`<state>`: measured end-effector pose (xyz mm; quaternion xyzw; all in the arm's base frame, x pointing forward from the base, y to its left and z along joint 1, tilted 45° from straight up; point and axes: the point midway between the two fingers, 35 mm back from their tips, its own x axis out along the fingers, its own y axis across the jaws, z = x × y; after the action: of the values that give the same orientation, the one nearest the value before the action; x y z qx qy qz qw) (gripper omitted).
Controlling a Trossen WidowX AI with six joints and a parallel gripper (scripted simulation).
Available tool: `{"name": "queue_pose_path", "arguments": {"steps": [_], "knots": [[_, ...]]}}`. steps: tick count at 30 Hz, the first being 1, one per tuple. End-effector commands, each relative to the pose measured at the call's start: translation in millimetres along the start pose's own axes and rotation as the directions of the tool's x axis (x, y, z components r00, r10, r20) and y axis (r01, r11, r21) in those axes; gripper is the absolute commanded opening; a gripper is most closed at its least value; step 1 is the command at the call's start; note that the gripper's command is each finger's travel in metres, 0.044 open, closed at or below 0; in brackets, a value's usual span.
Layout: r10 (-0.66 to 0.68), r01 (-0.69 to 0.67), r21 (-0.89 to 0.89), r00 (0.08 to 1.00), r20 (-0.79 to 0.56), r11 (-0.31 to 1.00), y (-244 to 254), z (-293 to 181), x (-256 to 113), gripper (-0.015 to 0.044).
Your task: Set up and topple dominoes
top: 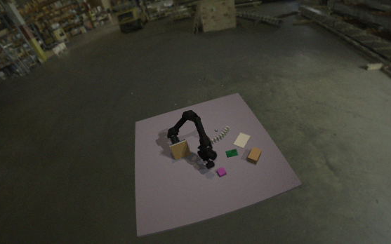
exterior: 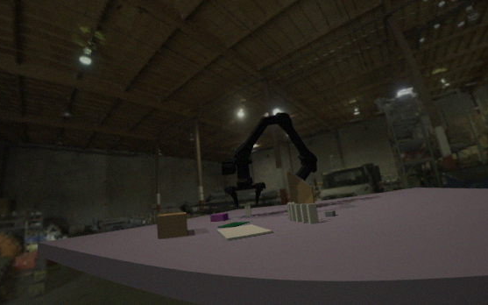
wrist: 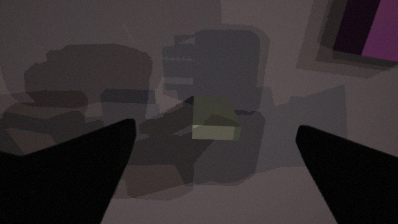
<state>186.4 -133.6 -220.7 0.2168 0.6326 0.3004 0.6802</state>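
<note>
A curved row of several cream dominoes stands upright on the mat; the arm hides its near end in the top view. A single cream domino stands upright apart from the row. My gripper points down above this single domino, open and empty. In the wrist view the domino shows between the two fingers, seen from above and below their tips. In the top view the arm hides this domino.
A magenta block lies near the gripper. A green plate, a cream sheet and an orange-brown box lie farther off. A tan panel stands by the arm's base. A small grey piece lies beside the row.
</note>
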Motion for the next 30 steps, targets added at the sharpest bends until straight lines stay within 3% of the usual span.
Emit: {"name": "queue_pose_path", "arguments": {"steps": [1,14,26,30], "knots": [[0.005,-0.005,0.006,1.000,0.005,1.000,2,-1,9,0.0440],[0.006,-0.006,0.006,1.000,0.006,1.000,2,-2,24,0.0440],[0.006,-0.006,0.006,1.000,0.006,1.000,2,-2,24,0.0125],[0.006,-0.006,0.006,1.000,0.006,1.000,2,-2,24,0.0107]]}}
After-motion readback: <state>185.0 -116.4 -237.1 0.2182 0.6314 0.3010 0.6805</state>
